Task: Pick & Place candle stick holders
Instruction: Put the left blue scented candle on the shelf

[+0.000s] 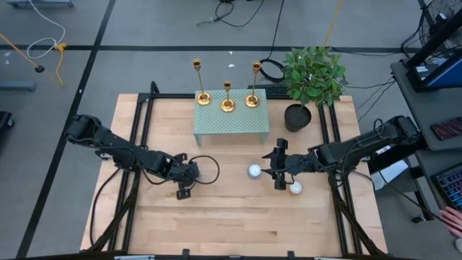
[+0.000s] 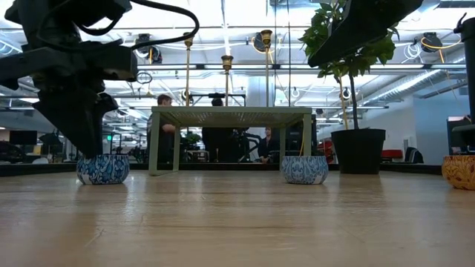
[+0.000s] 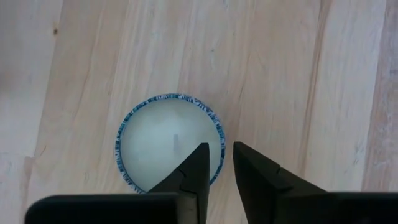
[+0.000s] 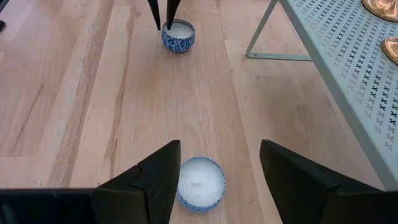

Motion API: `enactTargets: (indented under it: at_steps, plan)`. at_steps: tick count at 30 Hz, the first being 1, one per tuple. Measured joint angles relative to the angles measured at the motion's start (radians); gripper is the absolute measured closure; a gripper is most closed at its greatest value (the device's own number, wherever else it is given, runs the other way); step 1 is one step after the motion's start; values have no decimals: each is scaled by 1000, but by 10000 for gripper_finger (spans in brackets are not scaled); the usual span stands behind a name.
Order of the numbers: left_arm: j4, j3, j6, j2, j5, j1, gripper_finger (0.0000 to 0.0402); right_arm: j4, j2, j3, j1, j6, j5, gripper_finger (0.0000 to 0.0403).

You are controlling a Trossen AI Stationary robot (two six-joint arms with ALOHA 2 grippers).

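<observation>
left gripper [image 3: 217,171] over candle [image 3: 169,142], candle stick holders [image 1: 227,96] upright

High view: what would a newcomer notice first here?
Three gold candle stick holders stand in a row on the pale green perforated stand at the table's far edge, beside a potted plant. Nearer the front, the left gripper, nearly closed, hangs over a blue-patterned candle tin, and the right gripper is open above another tin.
</observation>
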Motion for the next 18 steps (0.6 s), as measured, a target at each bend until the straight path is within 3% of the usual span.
enactTargets:
  at_steps: [18]
  plan:
    - [32, 0, -25, 52, 2, -3, 316, -4, 0, 0, 0, 0, 0, 190]
